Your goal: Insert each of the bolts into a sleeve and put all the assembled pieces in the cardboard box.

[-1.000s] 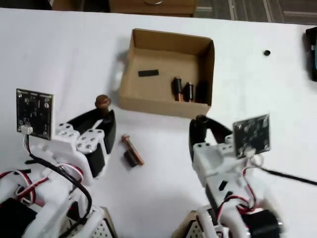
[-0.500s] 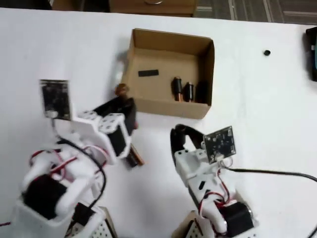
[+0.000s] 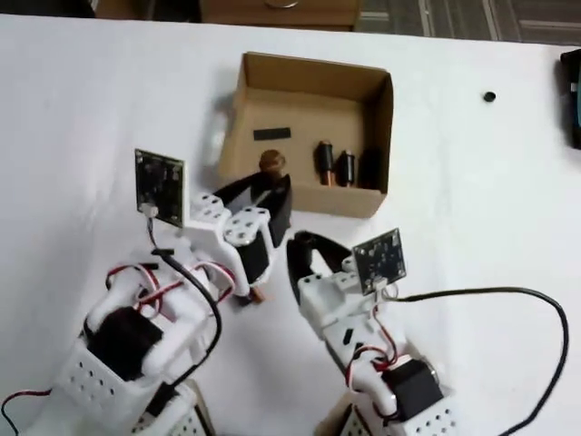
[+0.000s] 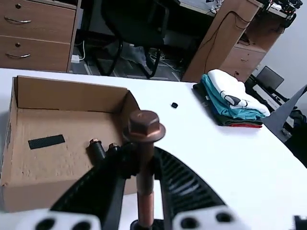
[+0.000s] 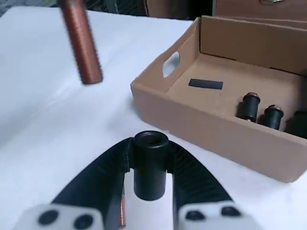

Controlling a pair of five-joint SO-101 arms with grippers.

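From where I stand, the copper bolt (image 4: 143,158) is up off the desk (image 3: 109,91), held upright with its hex head on top, and the left claw (image 4: 142,155) is clamped on its shank. In the high view the bolt head overlaps the near wall of the cardboard box (image 3: 313,68), on the box's 7 o'clock side. At about 5 o'clock from that head is the right claw (image 5: 150,153), closed around a black sleeve (image 5: 150,167) that stands on end with its open bore facing up. In the right wrist view the lower end of the bolt hangs in the air, above the sleeve and off to one side, not touching it. A second bolt (image 3: 258,292) lies on the desk at 6 o'clock from the held one. It is mostly hidden under the left arm, with just a copper end peeking out. The box sits at 12 o'clock from both claws with its top open. Inside, three dark assembled pieces (image 3: 324,162) stand side by side towards the 4 o'clock corner, two of them showing copper ends. A flat black strip (image 3: 272,133) lies on the floor of the box towards 9 o'clock. Well apart from the box, at about 3 o'clock, a small black part (image 3: 489,95) rests on the desk. In the left wrist view, folded clothes (image 4: 230,98) lie further along the same surface.
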